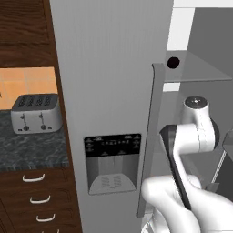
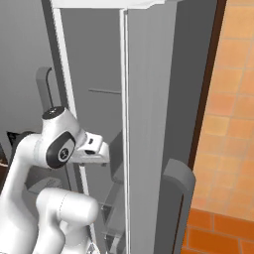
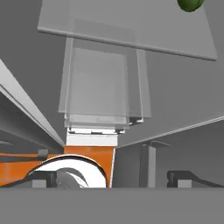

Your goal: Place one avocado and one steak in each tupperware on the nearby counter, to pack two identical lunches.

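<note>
Robot arm reaching into an open fridge (image 1: 109, 91), fingers spread wide and empty.

The gripper (image 3: 111, 178) points along stacked glass shelves (image 3: 103, 87) inside the fridge, its two dark fingertips (image 3: 43, 178) far apart with nothing between them. A green avocado (image 3: 190, 4) sits at the top edge of the hand view on a shelf, well apart from the fingers. To the fridge's left, a toaster (image 1: 36, 113) stands on the counter (image 1: 32, 152).

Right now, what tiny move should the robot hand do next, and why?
Probably tilt the hand toward the avocado. It sits on a glass shelf at the edge of the hand view, off to one side of the open gripper, whose fingers hold nothing. Centring it first should make reaching easier.
</note>
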Controlling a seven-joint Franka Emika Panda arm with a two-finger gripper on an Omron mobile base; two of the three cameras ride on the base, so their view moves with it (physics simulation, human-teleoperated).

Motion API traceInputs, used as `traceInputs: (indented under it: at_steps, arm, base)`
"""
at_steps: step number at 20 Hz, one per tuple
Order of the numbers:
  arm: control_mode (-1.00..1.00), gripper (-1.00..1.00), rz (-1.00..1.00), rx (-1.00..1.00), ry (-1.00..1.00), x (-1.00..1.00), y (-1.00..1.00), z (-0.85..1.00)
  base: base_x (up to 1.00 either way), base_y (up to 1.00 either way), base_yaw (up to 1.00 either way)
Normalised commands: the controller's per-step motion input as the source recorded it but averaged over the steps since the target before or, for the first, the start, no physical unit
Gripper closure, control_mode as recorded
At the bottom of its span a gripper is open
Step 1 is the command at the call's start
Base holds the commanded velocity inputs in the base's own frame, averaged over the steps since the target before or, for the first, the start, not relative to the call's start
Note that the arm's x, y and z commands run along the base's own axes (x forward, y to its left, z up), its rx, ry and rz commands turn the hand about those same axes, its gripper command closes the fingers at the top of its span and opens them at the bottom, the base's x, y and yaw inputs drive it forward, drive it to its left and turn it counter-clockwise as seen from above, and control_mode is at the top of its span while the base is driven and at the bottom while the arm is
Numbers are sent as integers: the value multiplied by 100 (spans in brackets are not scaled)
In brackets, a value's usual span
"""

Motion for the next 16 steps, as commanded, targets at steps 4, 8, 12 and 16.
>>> traceInputs:
  at_steps: [4,8,12,16]
  arm:
    - [-100,-100,0,-7,0,2,-88,2]
    - [-100,-100,0,-3,0,19,-96,-2]
    - [-100,-100,-1,0,-2,8,-54,-9]
    - [-100,-100,0,0,-5,64,-17,-1]
  base:
    - [0,0,0]
    - [0,0,0]
    - [0,0,0]
    - [0,0,0]
